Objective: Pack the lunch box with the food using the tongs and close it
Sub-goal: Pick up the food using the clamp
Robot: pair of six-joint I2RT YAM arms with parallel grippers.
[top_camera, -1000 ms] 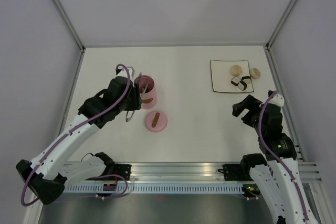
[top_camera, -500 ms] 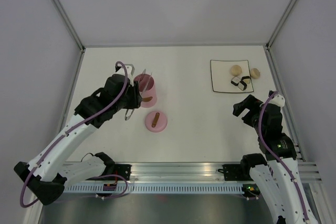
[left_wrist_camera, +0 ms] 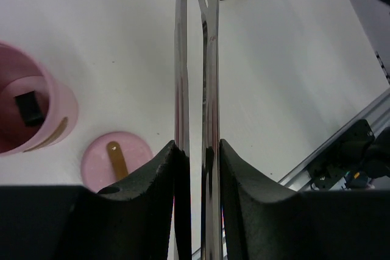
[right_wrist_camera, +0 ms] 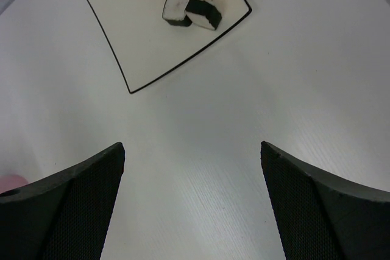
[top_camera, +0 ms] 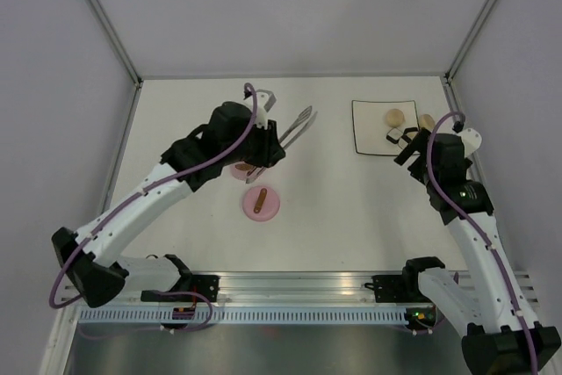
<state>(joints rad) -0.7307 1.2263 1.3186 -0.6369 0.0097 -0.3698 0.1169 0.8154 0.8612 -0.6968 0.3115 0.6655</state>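
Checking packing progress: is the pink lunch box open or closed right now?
Open. The lunch box has no lid on. Its lid lies flat beside it, handle up, and a dark food piece shows inside the tub.

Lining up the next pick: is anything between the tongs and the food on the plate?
Nothing visible lies between the tongs and the plate. The open right gripper hovers just short of the plate, close to the black-and-white pieces, and could crowd them.

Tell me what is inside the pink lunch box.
One dark cube piece lies inside the lunch box in the left wrist view. Its left part runs off the picture, and from above the left arm covers it, so more may be hidden.
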